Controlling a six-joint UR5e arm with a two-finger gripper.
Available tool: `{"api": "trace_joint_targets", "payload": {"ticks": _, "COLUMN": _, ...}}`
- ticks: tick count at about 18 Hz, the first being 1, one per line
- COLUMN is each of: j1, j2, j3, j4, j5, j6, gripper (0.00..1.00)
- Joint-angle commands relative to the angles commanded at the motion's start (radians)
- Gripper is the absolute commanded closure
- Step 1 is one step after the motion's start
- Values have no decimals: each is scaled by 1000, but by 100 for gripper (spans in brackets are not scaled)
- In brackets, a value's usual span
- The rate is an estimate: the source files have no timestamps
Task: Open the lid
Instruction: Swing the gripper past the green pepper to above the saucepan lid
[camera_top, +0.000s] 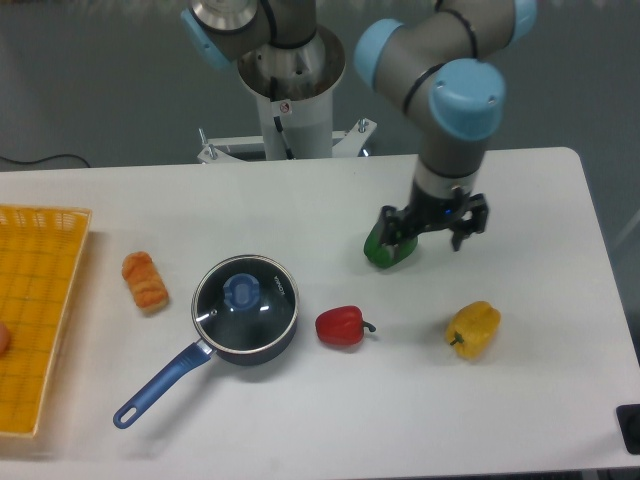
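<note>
Camera view, gripper (433, 226) jaws spread, empty, partly hiding green pepper (385, 249), lid (245, 298) on saucepan (240, 322)

Bare table (300, 210) lies between the end effector (433, 229) and the lid (245, 303); red pepper (342, 326) sits beside the saucepan (215, 335).
</note>
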Motion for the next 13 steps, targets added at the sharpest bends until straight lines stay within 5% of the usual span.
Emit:
{"api": "trace_joint_targets", "payload": {"ticks": 5, "j1": -17, "j2": -8, "j3": 12, "j4": 31, "j5": 23, "j6": -2, "gripper": 0}}
{"api": "trace_joint_targets", "payload": {"ticks": 9, "j1": -98, "j2": -8, "j3": 25, "j4": 31, "j5": 34, "j6": -24, "gripper": 0}}
{"api": "trace_joint_targets", "payload": {"ticks": 13, "j1": -208, "j2": -26, "j3": 17, "j4": 46, "j5": 51, "j6": -184, "gripper": 0}}
